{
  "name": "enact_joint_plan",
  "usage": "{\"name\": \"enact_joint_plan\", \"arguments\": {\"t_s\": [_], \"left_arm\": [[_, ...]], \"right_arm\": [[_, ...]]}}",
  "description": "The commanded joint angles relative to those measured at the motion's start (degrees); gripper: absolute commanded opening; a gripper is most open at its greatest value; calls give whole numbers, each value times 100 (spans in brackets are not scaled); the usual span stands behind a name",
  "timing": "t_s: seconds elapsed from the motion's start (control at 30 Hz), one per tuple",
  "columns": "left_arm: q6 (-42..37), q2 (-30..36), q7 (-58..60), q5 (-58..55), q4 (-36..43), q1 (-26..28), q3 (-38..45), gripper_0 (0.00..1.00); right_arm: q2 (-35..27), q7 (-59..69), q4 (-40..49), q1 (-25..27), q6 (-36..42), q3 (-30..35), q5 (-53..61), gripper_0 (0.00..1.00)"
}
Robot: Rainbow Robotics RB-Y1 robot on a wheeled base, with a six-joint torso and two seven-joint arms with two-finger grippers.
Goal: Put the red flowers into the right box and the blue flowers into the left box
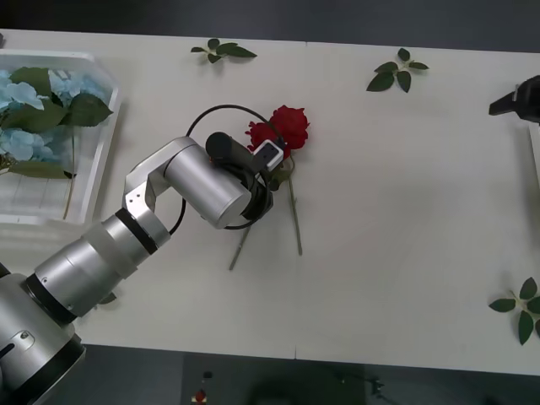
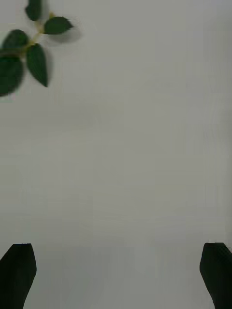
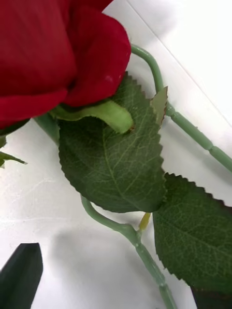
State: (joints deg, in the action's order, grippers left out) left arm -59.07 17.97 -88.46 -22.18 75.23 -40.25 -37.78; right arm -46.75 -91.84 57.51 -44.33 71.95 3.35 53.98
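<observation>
The red flowers (image 1: 283, 129) are deep crimson, with pale green stems and dark, serrated, veined green leaves; the blue flowers (image 1: 18, 94) are pale sky-blue among dark leaves; the left box (image 1: 99, 160) is translucent white; the table (image 1: 405, 236) is plain white; the leaf sprigs (image 1: 396, 72) are dark green.

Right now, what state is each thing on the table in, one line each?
Red flowers: lying on the table, not boxed.
Blue flowers: lying in the left box.
Left gripper: open, low over the red flowers' stems.
Right gripper: open, holding nothing, over bare table.
Leaf sprigs: loose on the table.
</observation>
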Motion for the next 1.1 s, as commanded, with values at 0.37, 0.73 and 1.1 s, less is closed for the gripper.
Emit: {"name": "enact_joint_plan", "arguments": {"t_s": [0.37,0.73,1.1], "left_arm": [[-17,-22,-295,364,79,254,69,34],[273,110,-312,469,106,316,69,0],[80,1086,-259,-656,2619,1546,1510,0]], "right_arm": [[1572,-123,893,-102,-366,-88,-125,100],[2521,-62,1218,-304,-427,-906,-1848,100],[3137,826,1166,-331,-533,-1380,-2050,100]]}}
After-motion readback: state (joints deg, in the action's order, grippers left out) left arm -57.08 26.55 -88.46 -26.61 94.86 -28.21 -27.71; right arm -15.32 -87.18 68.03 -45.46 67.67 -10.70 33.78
